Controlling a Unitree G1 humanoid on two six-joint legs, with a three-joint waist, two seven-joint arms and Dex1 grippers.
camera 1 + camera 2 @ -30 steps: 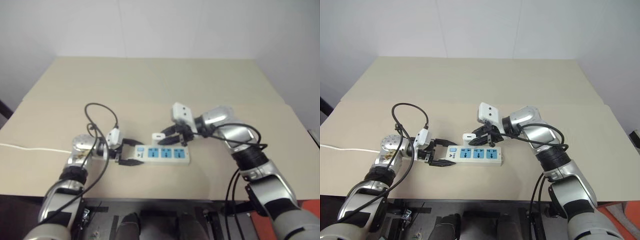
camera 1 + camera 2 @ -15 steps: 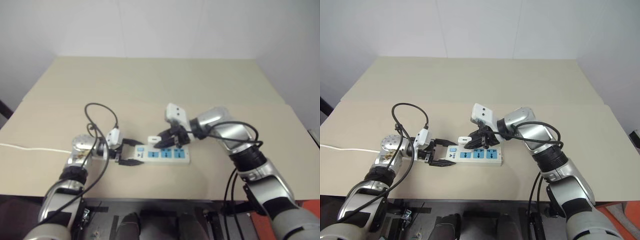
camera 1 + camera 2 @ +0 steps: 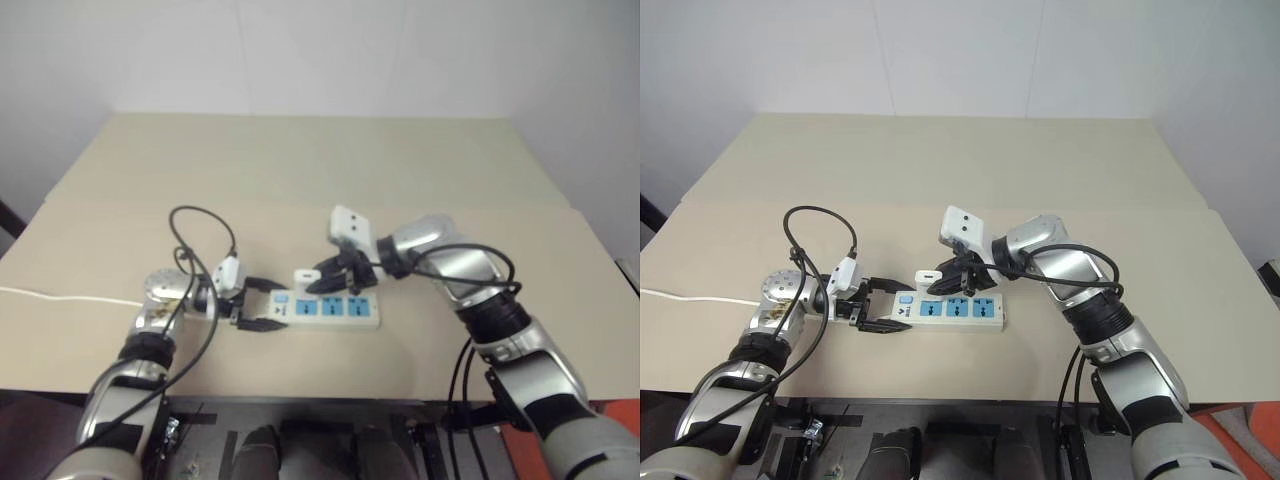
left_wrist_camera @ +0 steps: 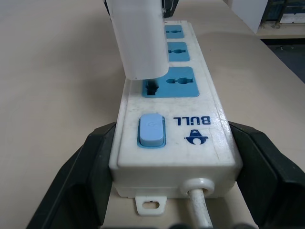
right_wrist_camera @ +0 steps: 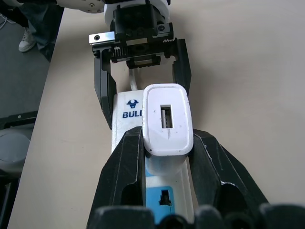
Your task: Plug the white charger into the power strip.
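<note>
1. The left hand (image 3: pixel 883 306) is at the switch end of the power strip (image 3: pixel 952 311), its two black fingers (image 4: pixel 81 176) pressed against the strip's two long sides, so it clamps the strip flat on the worktop (image 3: pixel 940 170). The strip's thin cord (image 4: pixel 200 210) leaves from between those fingers.
2. The strip lies near the front edge of the worktop, its blue switch (image 4: pixel 151 130) nearest the left hand and its three blue sockets running away from it toward the right.
3. The white charger (image 5: pixel 167 119) is pinched between the right hand's fingers (image 5: pixel 121 164). It hangs just above the socket next to the switch, its lower end close to the socket face and not visibly seated.
4. The right hand (image 3: pixel 958 272) comes in from the right, angled down over the strip.
5. My judgement of the step in hand: insertion into the first socket (image 4: pixel 170 82). To do it well, bring the charger upright over the slots, since in the left wrist view it sits toward one edge of the socket. Then press straight down while the left hand keeps the strip from sliding or tipping.
6. A skewed push may jam the pins or shove the strip sideways.
7. The only receptacles here are the sockets; as far as can be seen, the two farther ones (image 4: pixel 174 47) hold nothing.
</note>
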